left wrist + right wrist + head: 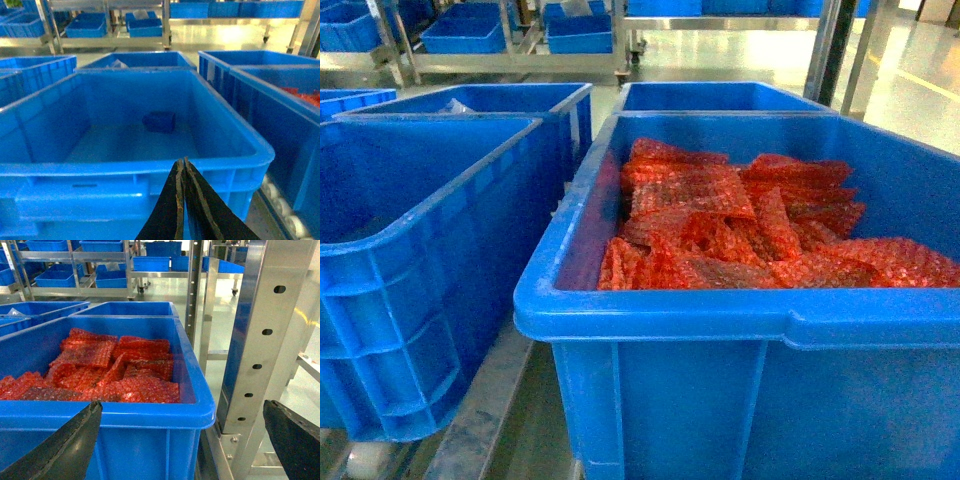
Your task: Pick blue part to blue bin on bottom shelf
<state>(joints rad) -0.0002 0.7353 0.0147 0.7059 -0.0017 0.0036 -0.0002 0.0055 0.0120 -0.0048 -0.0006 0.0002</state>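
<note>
Part: blue part (159, 121) already sits in blue bin (135, 167), looks delivered
Left gripper (182, 200): closed, empty
Right gripper (182, 440): wide open, holding nothing

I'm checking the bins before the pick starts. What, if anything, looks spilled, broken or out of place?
Nothing stands out. The red bubble-wrap bags lie loosely heaped but inside their bin, and one blue part sits alone on the floor of the left bin. No spill or damage shows.
</note>
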